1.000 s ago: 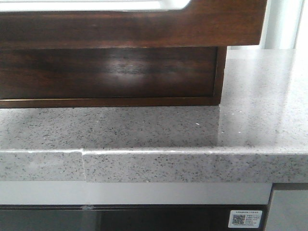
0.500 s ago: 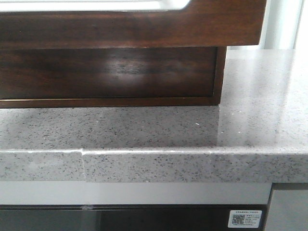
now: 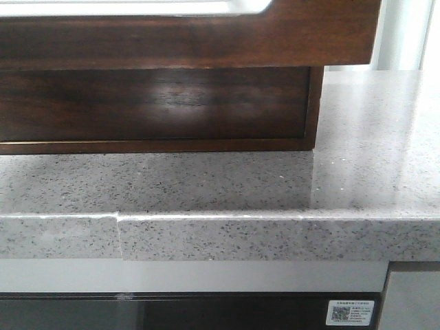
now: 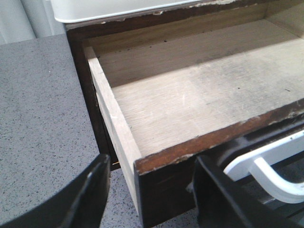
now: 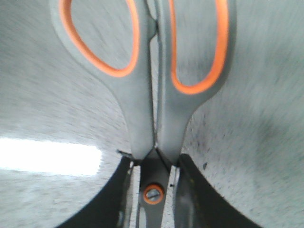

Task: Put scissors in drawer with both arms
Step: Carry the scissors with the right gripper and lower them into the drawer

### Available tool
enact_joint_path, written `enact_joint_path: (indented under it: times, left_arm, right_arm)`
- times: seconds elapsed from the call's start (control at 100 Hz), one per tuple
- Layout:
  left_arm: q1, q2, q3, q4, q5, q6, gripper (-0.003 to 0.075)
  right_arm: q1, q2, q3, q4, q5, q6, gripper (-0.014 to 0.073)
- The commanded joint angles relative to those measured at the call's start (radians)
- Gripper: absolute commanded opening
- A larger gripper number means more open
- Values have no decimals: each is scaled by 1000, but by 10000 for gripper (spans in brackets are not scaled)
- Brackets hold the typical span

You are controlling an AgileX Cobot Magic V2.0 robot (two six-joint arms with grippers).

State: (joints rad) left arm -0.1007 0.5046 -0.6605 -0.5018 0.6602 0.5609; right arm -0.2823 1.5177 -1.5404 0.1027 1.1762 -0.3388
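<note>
**Scissors in the right gripper, open drawer waiting at the left**

Nearest to me in the right wrist view, the right gripper [image 5: 153, 190] is pinched on the scissors [image 5: 147, 95] right at the pivot screw, one dark finger either side. The scissors' long axis runs straight on from the gripper: the grey handles with orange-lined loops point away from the wrist, and the blades run back between the fingers, out of sight. The speckled table [image 5: 247, 142] below is smeared with blur, so where over it they hang I cannot tell.

Farther on, in the left wrist view, the left gripper [image 4: 147, 190] stands spread around the near corner of the drawer [image 4: 199, 95], one finger outside the side wall, the other before the dark front by the white handle [image 4: 266, 166]. Whether it touches the wood I cannot tell. The drawer is pulled out, its pale floor bare.

In the front view neither arm shows, only the drawer's brown front above the table's near edge. I judge the right arm must carry the scissors over that open tray, long axis along the drawer's width.
</note>
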Motion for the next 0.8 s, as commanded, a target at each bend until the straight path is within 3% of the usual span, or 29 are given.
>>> enact_joint_path:
  times: [0.0, 0.12, 0.29, 0.57, 0.71, 0.79]
  left_arm:
    - [-7, 5, -35, -34, -72, -6, 366]
    - [-7, 5, -35, -34, -72, -6, 367]
    - [-7, 5, -35, -34, -72, -6, 367]
    - [-7, 5, -35, -34, -72, -6, 367]
    - [-7, 5, -35, -34, -72, -6, 366]
    - [-7, 5, -35, -34, -72, -6, 367]
  right_arm:
    - [43, -126, -78, 29, -19, -32, -24]
    - [151, -214, -146, 69, -30, -82, -24]
    - [390, -286, -205, 157, -88, -224, -24]
    - [776, -257, -214, 173, -185, -482, -24]
    - [884, -193, -214, 100, -197, -529, -24]
    - [952, -152, -214, -19, -195, -532, -24]
